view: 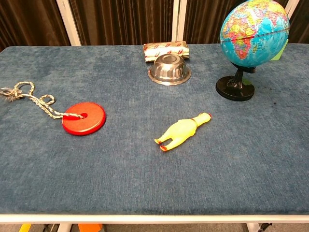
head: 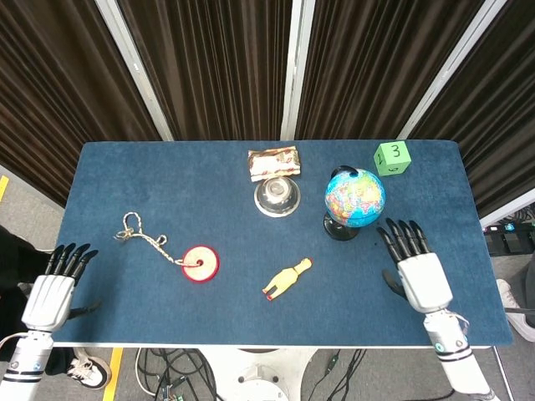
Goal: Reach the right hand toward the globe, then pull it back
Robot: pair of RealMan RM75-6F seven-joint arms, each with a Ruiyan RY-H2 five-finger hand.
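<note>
Fingers spread and holding nothing, the right hand [head: 416,270] hovers over the table [head: 125,317], its fingertips near the globe [head: 354,198] standing right of the metal bowl [head: 277,196]; the left hand [head: 55,288], likewise spread, hangs at the near left edge.

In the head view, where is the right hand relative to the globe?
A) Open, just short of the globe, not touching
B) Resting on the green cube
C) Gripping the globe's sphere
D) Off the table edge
A: the right hand lies open with fingers apart, just beside the globe, a gap between them.
</note>
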